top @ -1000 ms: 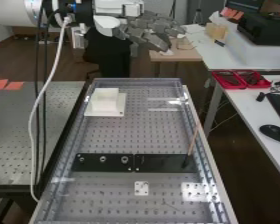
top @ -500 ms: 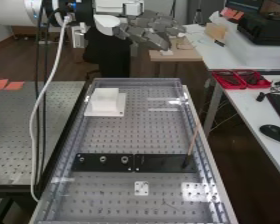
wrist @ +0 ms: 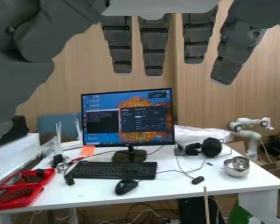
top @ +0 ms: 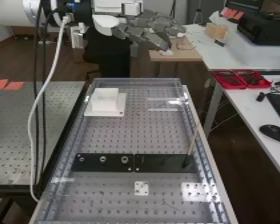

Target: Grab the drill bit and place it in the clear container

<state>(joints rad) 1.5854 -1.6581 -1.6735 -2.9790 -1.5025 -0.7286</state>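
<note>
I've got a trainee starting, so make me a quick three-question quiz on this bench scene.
1. True or false: the hand is empty, its fingers straight.
2. What does the white block sit on?
a) a keyboard
b) a white base
c) a red tray
3. Fill in: in the high view, the thin stick stands near the ____ end of the black plates.

Key: 1 true; 2 b; 3 right.
</note>
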